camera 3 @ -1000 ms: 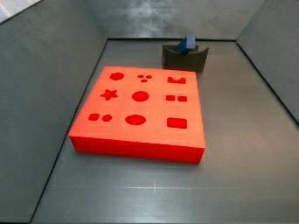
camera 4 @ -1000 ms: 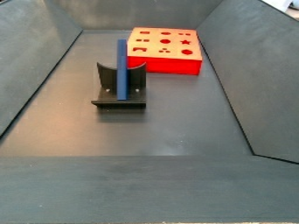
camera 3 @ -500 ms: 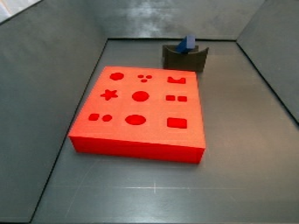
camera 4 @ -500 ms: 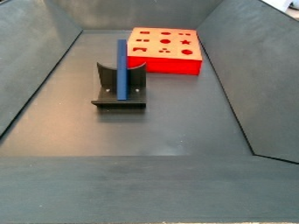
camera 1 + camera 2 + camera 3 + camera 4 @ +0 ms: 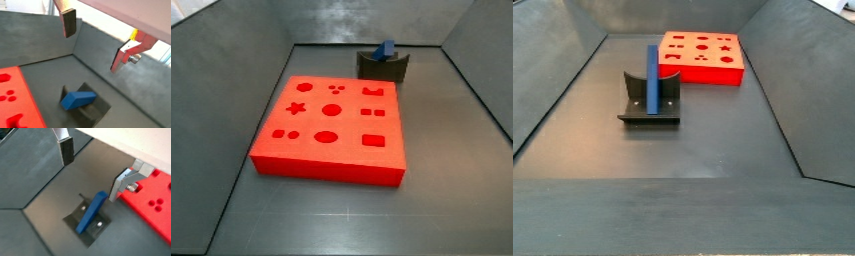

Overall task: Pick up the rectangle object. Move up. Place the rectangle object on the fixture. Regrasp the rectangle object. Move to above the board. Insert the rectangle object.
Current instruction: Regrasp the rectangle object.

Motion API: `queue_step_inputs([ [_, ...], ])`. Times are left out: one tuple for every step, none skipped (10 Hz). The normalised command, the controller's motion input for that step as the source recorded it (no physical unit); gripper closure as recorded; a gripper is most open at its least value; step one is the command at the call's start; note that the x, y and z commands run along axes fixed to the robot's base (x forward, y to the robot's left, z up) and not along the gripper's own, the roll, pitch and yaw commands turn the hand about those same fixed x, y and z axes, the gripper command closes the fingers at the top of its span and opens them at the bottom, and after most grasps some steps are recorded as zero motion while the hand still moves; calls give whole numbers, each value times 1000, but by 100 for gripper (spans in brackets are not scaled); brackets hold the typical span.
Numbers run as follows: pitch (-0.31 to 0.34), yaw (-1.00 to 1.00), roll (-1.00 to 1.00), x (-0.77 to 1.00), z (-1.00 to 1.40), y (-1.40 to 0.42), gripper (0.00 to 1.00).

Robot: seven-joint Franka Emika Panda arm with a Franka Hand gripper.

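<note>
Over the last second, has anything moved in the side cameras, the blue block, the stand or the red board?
Nothing visibly changed. The blue block leans in the fixture as before, and the red board has not shifted. The pincer appears only in the wrist views, open and empty above the block.

I can read no text, label, brand, number or sign in any of my views. The large flat red-orange board (image 5: pixel 333 125) carries only shaped cut-outs, no writing. The thin blue rectangle object (image 5: pixel 652 77) and the dark L-shaped fixture (image 5: pixel 649 104) it rests on are unmarked. My gripper (image 5: pixel 95 46), seen in both wrist views above the fixture, has plain silver fingers (image 5: pixel 124 183) bearing no lettering.
</note>
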Motion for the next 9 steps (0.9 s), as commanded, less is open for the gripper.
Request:
queue_step_inputs([
  [104, 71, 1000, 84, -1, -38, 0],
  [133, 87, 1000, 95, -5, -39, 0],
  [153, 104, 1000, 98, -5, -43, 0],
  [178, 140, 1000, 95, -4, -47, 0],
  [191, 164, 1000, 93, -7, -47, 0],
  [186, 203, 853, 99, -6, -50, 0],
  [163, 218, 664, 101, -7, -51, 0],
  [122, 229, 419, 102, -9, -53, 0],
  [101, 230, 324, 99, -2, -44, 0],
])
